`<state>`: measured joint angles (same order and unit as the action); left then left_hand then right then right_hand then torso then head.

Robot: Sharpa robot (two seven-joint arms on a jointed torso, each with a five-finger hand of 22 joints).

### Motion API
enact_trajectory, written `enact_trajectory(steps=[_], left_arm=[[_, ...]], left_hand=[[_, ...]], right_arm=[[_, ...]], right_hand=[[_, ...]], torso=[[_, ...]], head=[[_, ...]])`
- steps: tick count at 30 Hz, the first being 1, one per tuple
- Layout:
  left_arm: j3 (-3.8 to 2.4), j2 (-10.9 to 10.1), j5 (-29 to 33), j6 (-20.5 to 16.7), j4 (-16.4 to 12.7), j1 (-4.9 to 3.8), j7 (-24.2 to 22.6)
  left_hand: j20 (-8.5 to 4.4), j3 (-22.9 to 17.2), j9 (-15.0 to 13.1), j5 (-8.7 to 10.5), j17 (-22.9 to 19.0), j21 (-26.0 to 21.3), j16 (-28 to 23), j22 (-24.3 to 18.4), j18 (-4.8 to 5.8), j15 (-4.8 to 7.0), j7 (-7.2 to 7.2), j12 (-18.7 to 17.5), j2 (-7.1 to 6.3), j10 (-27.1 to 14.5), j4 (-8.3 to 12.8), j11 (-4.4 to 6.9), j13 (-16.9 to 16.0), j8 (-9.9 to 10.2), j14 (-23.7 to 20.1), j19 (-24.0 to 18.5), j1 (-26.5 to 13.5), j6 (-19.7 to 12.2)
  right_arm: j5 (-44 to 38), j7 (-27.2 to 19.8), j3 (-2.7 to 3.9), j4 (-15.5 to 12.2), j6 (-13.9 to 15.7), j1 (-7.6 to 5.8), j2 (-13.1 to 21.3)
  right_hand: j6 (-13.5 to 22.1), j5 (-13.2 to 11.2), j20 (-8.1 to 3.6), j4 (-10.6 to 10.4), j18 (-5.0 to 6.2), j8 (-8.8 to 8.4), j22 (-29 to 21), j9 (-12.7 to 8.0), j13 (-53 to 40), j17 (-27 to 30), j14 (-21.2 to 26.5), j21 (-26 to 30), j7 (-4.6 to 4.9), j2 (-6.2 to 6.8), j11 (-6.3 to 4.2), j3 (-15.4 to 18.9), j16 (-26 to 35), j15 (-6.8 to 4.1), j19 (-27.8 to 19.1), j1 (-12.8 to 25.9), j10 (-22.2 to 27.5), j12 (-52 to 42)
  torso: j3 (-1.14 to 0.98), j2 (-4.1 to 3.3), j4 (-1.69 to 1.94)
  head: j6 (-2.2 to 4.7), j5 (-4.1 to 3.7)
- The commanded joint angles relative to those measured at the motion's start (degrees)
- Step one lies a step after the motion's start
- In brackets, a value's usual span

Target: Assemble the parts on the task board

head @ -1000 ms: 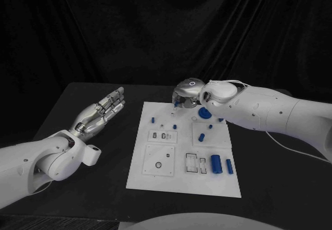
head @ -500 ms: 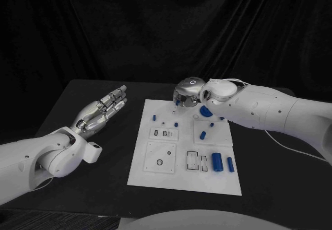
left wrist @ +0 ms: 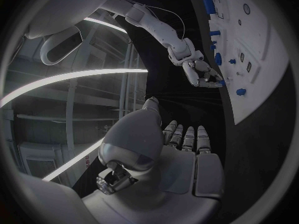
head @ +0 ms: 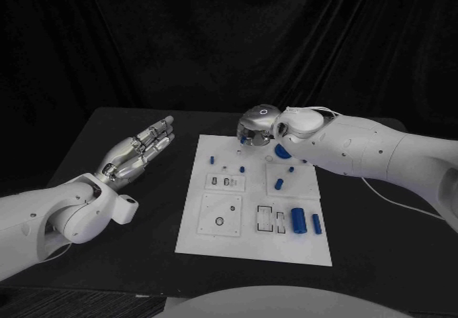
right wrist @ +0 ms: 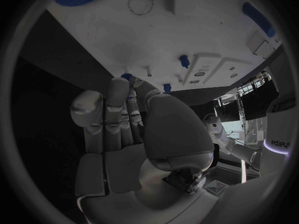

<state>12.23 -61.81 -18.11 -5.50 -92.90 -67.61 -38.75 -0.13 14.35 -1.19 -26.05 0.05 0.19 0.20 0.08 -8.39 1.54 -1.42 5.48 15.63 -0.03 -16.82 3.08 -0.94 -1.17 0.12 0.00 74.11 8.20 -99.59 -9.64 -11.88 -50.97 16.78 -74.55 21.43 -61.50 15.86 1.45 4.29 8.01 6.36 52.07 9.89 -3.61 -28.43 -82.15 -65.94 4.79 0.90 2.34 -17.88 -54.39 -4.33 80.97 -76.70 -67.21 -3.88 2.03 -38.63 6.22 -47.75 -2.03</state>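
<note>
Right fingers: right hand (head: pixel 256 128) hangs over the far edge of the task board (head: pixel 215 242); fingers (right wrist: pixel 117 109) curled down toward a small blue part (right wrist: pixel 127 76) at their tips. Whether they pinch it or only touch it, cannot tell.
Left fingers: left hand (head: pixel 141 151) lies flat and extended, palm facing inward, fingers (left wrist: pixel 187 137) straight and side by side, holding nothing; well off the board's left side, above the black table (head: pixel 114 132).
Board position: middle of the table, between the two arms.
Done so far: judged little. Several small blue pegs (head: pixel 241 169) stand upright in the far half of the board; seated or only placed, too small to tell.
Left to do: blue gear (head: pixel 282 153) lies near the right wrist; two blue cylinders (head: pixel 298 219) lie on their sides at the near right; the rectangular slots (head: pixel 265 218) beside them and round hole (head: pixel 218 221) look unfilled.
Stage: early, by my reading; right hand working the far-edge part, most pieces loose.
</note>
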Motion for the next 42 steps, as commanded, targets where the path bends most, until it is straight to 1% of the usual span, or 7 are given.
enact_trajectory(steps=[1, 6, 12, 19, 25, 35, 42], left_arm=[[-0.06, -0.12, -0.16, 1.55, -0.29, -0.17, -7.08], [-0.06, -0.3, -0.16, 2.02, -0.51, -0.17, -6.77], [-0.06, -0.25, -0.16, 2.43, -0.36, -0.18, -6.57], [-0.06, 0.0, -0.16, 3.32, 0.01, -0.17, -6.23], [-0.06, 0.06, -0.16, 3.85, 0.12, -0.17, -6.2], [-0.06, 0.38, -0.16, 4.42, 0.52, -0.17, -6.04], [-0.06, 0.55, -0.16, 4.92, 0.73, -0.17, -5.85]], left_hand=[[0.71, -0.49, -0.04, -0.5, -0.05, -0.19, -0.2, -0.08, 1.13, 1.15, 0.52, -0.07, 0.39, 0.0, 0.1, -0.51, 0.04, -0.07, -0.12, 0.0, 0.48, -0.09], [0.97, -0.61, -0.04, -0.81, -0.05, -0.19, -0.2, -0.08, 1.09, 0.95, 0.67, -0.01, 0.44, 0.01, 0.13, -0.71, 0.03, -0.08, -0.12, 0.0, 0.67, -0.05], [1.23, -0.74, -0.04, -1.22, -0.05, -0.19, -0.2, -0.08, 1.02, 0.77, 0.8, 0.02, 0.49, 0.02, 0.13, -0.94, 0.03, -0.08, -0.12, 0.0, 0.88, -0.05], [1.6, -0.94, -0.05, -1.56, -0.05, -0.19, -0.2, -0.08, 0.96, 0.45, 0.99, 0.08, 0.64, 0.03, 0.13, -1.24, 0.02, -0.09, -0.12, 0.0, 1.06, 0.01], [2.04, -1.15, -0.12, -1.72, -0.05, -0.19, -0.2, -0.08, 0.86, 0.14, 1.26, 0.1, 0.77, 0.04, 0.13, -1.46, 0.02, -0.17, -0.12, 0.0, 1.21, 0.44], [2.45, -1.35, -0.17, -1.79, -0.05, -0.19, -0.2, -0.08, 0.74, -0.17, 1.6, 0.13, 0.84, 0.05, 0.11, -1.72, 0.01, -0.24, -0.12, 0.0, 1.28, 0.81], [2.92, -1.52, -0.17, -1.83, -0.05, -0.19, -0.2, -0.08, 0.69, -0.6, 1.73, 0.13, 0.87, 0.05, 0.11, -1.86, 0.02, -0.24, -0.12, 0.0, 1.31, 0.87]], right_arm=[[-0.1, 1.45, 0.03, 0.53, -0.66, 0.19, -0.34], [-0.1, 1.57, 0.04, 1.23, -1.05, 0.25, -0.64], [-0.1, 1.78, 0.04, 1.93, -1.59, 0.4, -0.97], [-0.1, 1.77, 0.04, 2.81, -2.01, 0.76, -1.49], [-0.1, 1.57, 0.04, 3.92, -2.2, 1.04, -2.03], [-0.1, 1.35, 0.04, 3.33, -2.86, 1.18, -2.05], [-0.1, 1.3, 0.04, 3.08, -3.01, 1.19, -1.86]], right_hand=[[0.55, -0.02, 0.25, -0.13, -1.01, -0.36, 0.15, 0.08, -0.03, 0.02, -0.02, -0.37, -0.03, 0.59, 0.13, -0.47, -0.1, 0.27, -0.12, -0.17, 0.42, 0.37], [0.71, 0.09, 0.29, -0.19, -1.02, -0.48, 0.25, 0.09, -0.04, 0.11, 0.02, -0.41, -0.03, 0.68, 0.15, -0.7, -0.03, 0.29, -0.15, -0.25, 0.51, 0.36], [0.95, 0.19, 0.33, -0.31, -1.01, -0.68, 0.35, 0.11, -0.04, 0.18, 0.09, -0.45, -0.02, 0.86, 0.13, -1.07, 0.04, 0.32, -0.23, -0.37, 0.78, 0.37], [1.21, 0.17, 0.38, -0.51, -1.0, -0.9, 0.4, 0.12, -0.04, 0.51, 0.27, -0.42, -0.07, 1.05, 0.08, -1.43, 0.3, 0.34, -0.36, -0.41, 1.16, 0.38], [1.46, 0.1, 0.41, -0.79, -0.97, -1.1, 0.34, 0.14, -0.05, 0.61, 0.44, -0.32, -0.07, 1.22, 0.14, -1.73, 0.43, 0.36, -0.53, -0.33, 1.51, 0.37], [1.67, -0.13, 0.43, -1.0, -0.95, -1.26, 0.39, 0.17, -0.12, 0.82, 0.62, -0.3, -0.16, 1.37, -0.06, -2.03, 0.61, 0.34, -0.67, -0.37, 1.48, 0.23], [1.73, -0.17, 0.43, -1.04, -0.95, -1.31, 0.41, 0.18, -0.13, 0.86, 0.67, -0.29, -0.2, 1.43, -0.06, -2.11, 0.65, 0.33, -0.72, -0.39, 1.46, 0.22]], torso=[[0.09, -0.04, -0.14], [0.28, 0.0, -0.07], [0.08, 0.08, 0.03], [0.15, 0.15, 0.28], [0.19, 0.15, 0.05], [0.13, 0.2, 0.11], [0.1, 0.21, -0.02]], head=[[0.19, 0.39], [0.07, 0.4], [-0.16, 0.44], [-0.52, 0.33], [-1.15, 0.59], [-1.73, 0.81], [-2.25, 1.2]])
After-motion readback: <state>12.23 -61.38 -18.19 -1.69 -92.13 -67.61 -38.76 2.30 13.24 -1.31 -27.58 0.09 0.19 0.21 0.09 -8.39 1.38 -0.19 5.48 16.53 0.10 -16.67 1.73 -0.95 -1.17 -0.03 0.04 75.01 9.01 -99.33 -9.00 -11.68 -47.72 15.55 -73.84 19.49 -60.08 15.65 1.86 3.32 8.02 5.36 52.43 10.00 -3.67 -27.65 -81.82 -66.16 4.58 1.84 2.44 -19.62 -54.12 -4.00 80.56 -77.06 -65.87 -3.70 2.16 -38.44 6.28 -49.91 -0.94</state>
